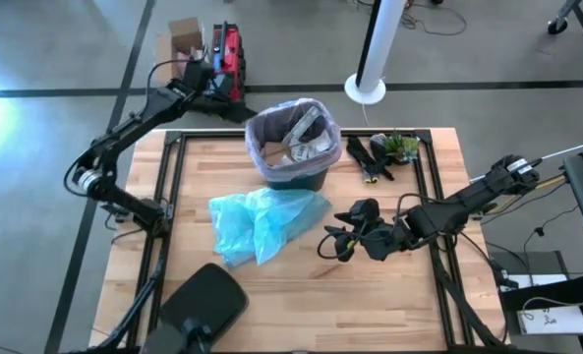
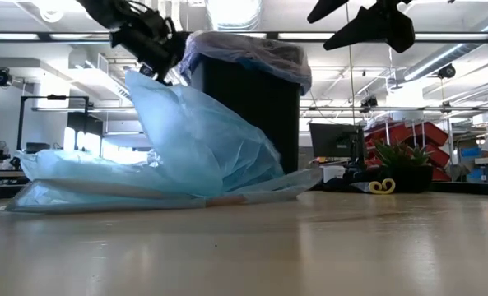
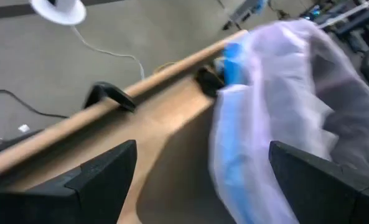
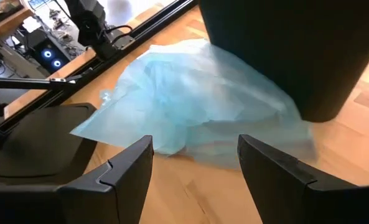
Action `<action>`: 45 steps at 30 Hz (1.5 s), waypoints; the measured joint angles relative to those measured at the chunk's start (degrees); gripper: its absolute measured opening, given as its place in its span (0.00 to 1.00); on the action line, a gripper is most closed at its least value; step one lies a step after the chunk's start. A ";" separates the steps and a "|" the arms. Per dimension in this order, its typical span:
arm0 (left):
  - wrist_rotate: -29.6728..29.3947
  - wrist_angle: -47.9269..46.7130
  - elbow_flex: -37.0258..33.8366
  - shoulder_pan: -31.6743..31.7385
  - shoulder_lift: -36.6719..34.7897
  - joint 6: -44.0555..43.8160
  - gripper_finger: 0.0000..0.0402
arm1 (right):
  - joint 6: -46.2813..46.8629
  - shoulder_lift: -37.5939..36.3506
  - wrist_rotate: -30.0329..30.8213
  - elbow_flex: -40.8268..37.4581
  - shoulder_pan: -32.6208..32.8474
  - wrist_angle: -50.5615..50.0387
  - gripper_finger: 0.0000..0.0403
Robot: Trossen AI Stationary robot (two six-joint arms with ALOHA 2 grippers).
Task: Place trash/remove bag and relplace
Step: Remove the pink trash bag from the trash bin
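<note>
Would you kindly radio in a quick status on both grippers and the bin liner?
Left gripper open, at liner rim. Right gripper open, empty, above table. Trash in bin. Blue bag lies beside bin.

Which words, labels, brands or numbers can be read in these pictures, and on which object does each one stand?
None can be read.
White sheet at the table's right edge: handwriting, too small to read.
Red case on the floor: no legible label.
Bin, bag, blue bag: no print visible.
</note>
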 joint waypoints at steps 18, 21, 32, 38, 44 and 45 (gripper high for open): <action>-45.97 36.84 -35.43 -39.95 -31.67 -11.00 0.87 | -8.21 -1.71 -1.20 -0.02 0.67 -0.37 0.58; -63.82 38.29 -37.35 -50.76 -33.29 -8.48 0.87 | -9.53 -2.01 -2.83 -0.02 0.83 -0.46 0.59; -98.72 38.23 -35.90 -74.44 -30.47 -7.61 0.79 | -5.44 -3.45 -5.86 -0.02 0.80 -2.23 0.59; -98.60 36.50 -35.87 -76.08 -28.98 -8.13 0.55 | -3.41 -5.44 -1.79 -0.01 -0.43 -6.80 0.63; -87.23 26.61 -35.02 -66.78 -32.44 -9.01 0.33 | 4.36 -5.73 -4.64 -0.04 -3.74 -14.75 0.62; -83.15 24.39 -34.70 -64.12 -33.74 -8.90 0.30 | 5.90 -5.91 -5.83 -0.12 -4.71 -15.49 0.61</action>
